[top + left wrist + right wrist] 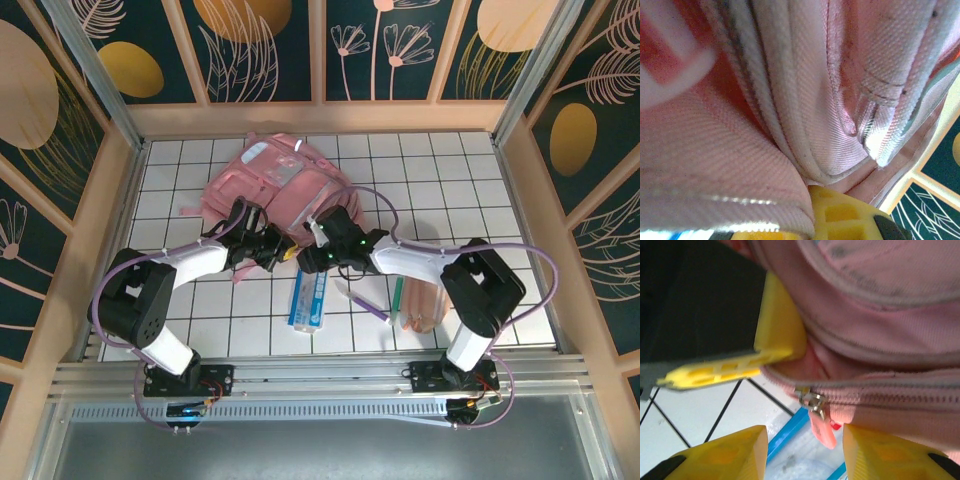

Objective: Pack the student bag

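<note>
Zip-opening step, I reckon: student bag (285,185) flat on the tabletop (480,200), left gripper (270,248) jaws pinched shut on its near hem, right gripper (804,442) jaws open astride its zipper pull (821,427), which needs nipping and dragging next.

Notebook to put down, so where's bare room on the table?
Bare tiles lie right of the student bag toward the right wall, and near-left between the left arm's base and the blue packet. Crowded: left pincer and right pincer at the bag's near edge; green pen beside the peach pouch.
</note>
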